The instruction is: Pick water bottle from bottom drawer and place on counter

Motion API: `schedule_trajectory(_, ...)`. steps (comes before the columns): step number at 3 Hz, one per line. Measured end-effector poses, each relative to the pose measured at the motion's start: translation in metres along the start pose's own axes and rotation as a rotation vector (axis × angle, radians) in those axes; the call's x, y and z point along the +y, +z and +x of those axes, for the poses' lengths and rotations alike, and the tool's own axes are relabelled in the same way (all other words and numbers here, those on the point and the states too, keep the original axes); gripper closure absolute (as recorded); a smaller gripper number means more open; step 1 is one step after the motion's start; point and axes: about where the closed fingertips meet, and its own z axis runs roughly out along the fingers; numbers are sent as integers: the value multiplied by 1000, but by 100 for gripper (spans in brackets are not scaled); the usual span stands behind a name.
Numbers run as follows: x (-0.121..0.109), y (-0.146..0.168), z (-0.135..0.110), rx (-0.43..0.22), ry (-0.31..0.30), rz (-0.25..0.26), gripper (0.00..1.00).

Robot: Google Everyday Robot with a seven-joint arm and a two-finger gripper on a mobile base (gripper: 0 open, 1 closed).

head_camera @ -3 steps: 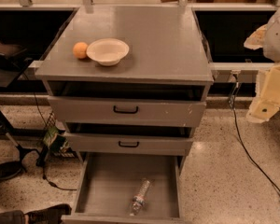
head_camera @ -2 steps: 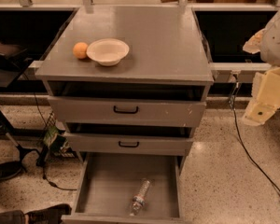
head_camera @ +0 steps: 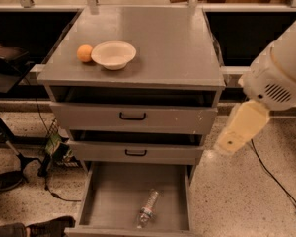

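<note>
Floor (head_camera: 246, 196) beside cabinet (head_camera: 153, 116): jaws nearer.

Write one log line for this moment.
water bottle: lying in open bottom drawer | counter: bowl, orange | arm: right of counter | gripper: in view

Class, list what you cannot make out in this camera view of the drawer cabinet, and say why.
1. The tool, hanging to the right of the middle drawer: open or shut cannot be told.
2. The water bottle in the bottom drawer: label wording too small.
3. The bottom drawer's front: cut off by the lower edge.
4. The top drawer: inside hidden under the counter.
</note>
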Motion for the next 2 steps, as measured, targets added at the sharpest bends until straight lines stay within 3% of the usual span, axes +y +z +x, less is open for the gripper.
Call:
schedule_trajectory(1, 25, 66, -26, -45, 140, -38, 0)
schedule_trajectory(2, 36, 136, -60, -78, 238, -66, 0)
